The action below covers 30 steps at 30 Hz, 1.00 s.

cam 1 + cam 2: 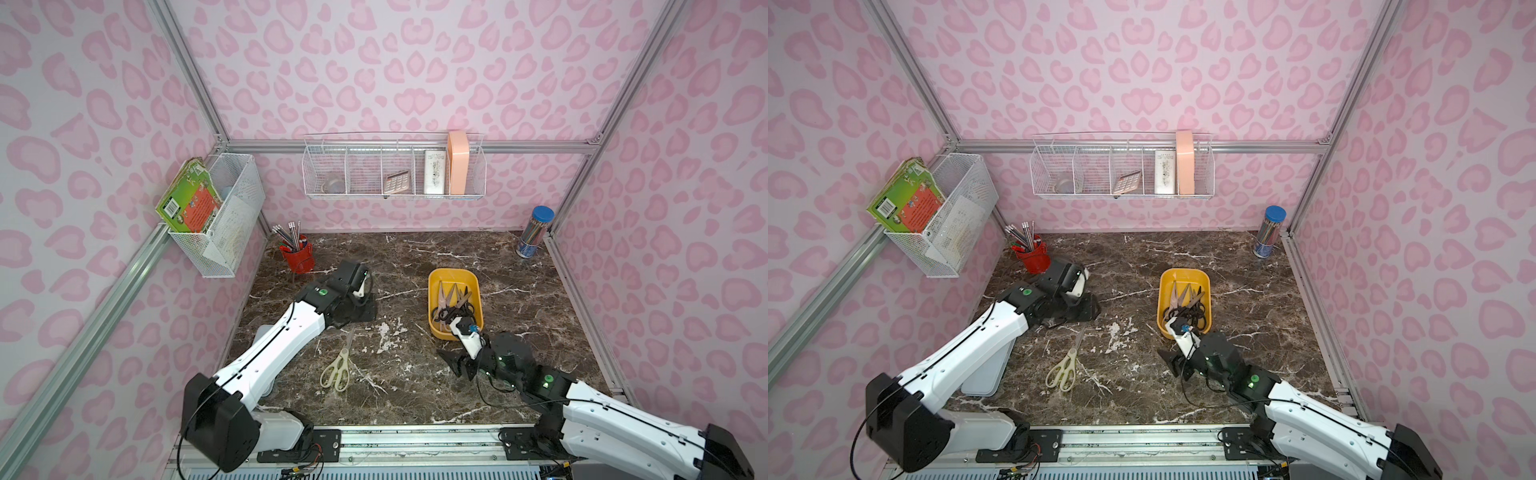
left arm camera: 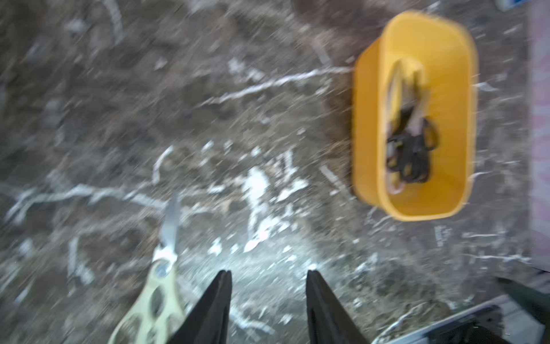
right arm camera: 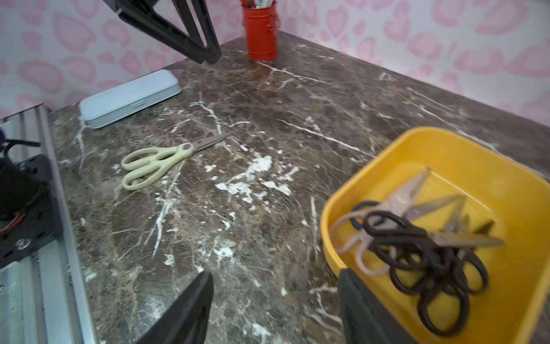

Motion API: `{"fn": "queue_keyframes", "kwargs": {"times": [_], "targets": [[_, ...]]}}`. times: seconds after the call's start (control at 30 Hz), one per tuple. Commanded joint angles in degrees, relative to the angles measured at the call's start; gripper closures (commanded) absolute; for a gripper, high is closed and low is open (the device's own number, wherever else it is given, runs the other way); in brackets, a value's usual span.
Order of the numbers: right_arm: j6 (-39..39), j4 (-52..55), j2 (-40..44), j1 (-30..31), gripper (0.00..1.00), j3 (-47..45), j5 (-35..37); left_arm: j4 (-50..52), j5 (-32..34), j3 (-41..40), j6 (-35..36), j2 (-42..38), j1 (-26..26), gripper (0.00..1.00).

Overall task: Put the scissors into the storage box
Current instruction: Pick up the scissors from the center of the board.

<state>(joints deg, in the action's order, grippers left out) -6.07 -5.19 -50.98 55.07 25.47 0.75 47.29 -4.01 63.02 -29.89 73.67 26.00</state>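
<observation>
The yellow storage box (image 1: pixel 454 276) (image 1: pixel 1184 275) stands right of the table's middle and holds several scissors (image 1: pixel 451 303) (image 3: pixel 416 244), with black and pale pink handles. One cream-handled pair (image 1: pixel 338 365) (image 1: pixel 1065 365) (image 3: pixel 160 158) lies flat on the marble, front left, blades pointing to the back. My left gripper (image 1: pixel 357 311) (image 2: pixel 268 272) hangs open and empty above the table behind that pair; its view is blurred. My right gripper (image 1: pixel 453 365) (image 3: pixel 275 274) is open and empty beside the box's near left corner.
A red cup (image 1: pixel 297 253) of pencils stands back left, and a blue-capped tube (image 1: pixel 534 232) of pencils back right. A grey-blue pencil case (image 3: pixel 131 98) lies along the left edge under my left arm. White wire baskets (image 1: pixel 395 170) hang on the walls.
</observation>
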Motion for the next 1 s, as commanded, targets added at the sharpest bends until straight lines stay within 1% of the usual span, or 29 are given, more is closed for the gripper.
{"fn": "queue_keyframes", "kwargs": {"times": [0.0,0.07,0.1,0.17,0.23,0.27,0.33,0.4,0.5,0.6,0.67,0.73,0.87,0.97], "targets": [[3.5,-2.7,-7.6,2.1,0.31,5.1,-0.9,12.0,-0.4,-6.5,3.5,-4.0,-4.7,0.54],[2.3,-4.4,-11.5,2.9,0.31,7.3,-0.3,13.9,-1.4,-10.4,2.4,-6.2,-5.6,0.54],[2.1,-5.8,-12.9,3.4,0.31,8.0,-0.9,13.6,-1.5,-12.1,1.8,-7.1,-5.1,0.54],[2.1,-8.5,-14.8,4.7,0.31,8.4,-1.2,14.5,0.7,-11.1,0.5,-7.4,-4.1,0.54],[1.5,-10.4,-16.6,5.6,0.31,8.6,-1.8,16.1,3.3,-10.7,-1.0,-6.8,-5.4,0.53],[1.3,-10.4,-17.4,5.9,0.31,9.0,-2.0,16.0,3.6,-11.1,-1.0,-6.0,-6.0,0.51],[1.4,-9.7,-18.3,6.9,0.31,9.5,-1.1,16.5,3.3,-10.9,-1.2,-3.3,-6.2,0.5],[1.8,-8.9,-18.4,7.7,0.31,9.3,0.1,15.7,1.7,-11.1,-1.1,-0.4,-6.4,0.47],[1.8,-8.6,-17.3,7.8,0.31,8.1,2.0,14.7,0.5,-11.0,-1.8,3.7,-6.5,0.47],[1.9,-8.0,-15.8,7.8,0.31,6.9,3.7,11.1,-1.9,-12.5,-2.1,7.1,-6.6,0.46],[2.3,-7.2,-14.8,7.8,0.31,6.7,4.0,10.1,-1.4,-13.4,-2.6,9.4,-6.6,0.45],[2.3,-6.4,-14.0,7.8,0.31,6.4,4.8,8.9,-1.4,-14.1,-2.8,10.7,-6.5,0.45],[2.3,-6.6,-12.2,7.7,0.31,5.2,5.9,5.8,-3.5,-16.0,-3.1,12.4,-6.5,0.46],[2.1,-7.1,-11.3,7.6,0.3,4.3,7.0,5.2,-1.8,-16.7,-2.8,13.6,-6.6,0.46]]}}
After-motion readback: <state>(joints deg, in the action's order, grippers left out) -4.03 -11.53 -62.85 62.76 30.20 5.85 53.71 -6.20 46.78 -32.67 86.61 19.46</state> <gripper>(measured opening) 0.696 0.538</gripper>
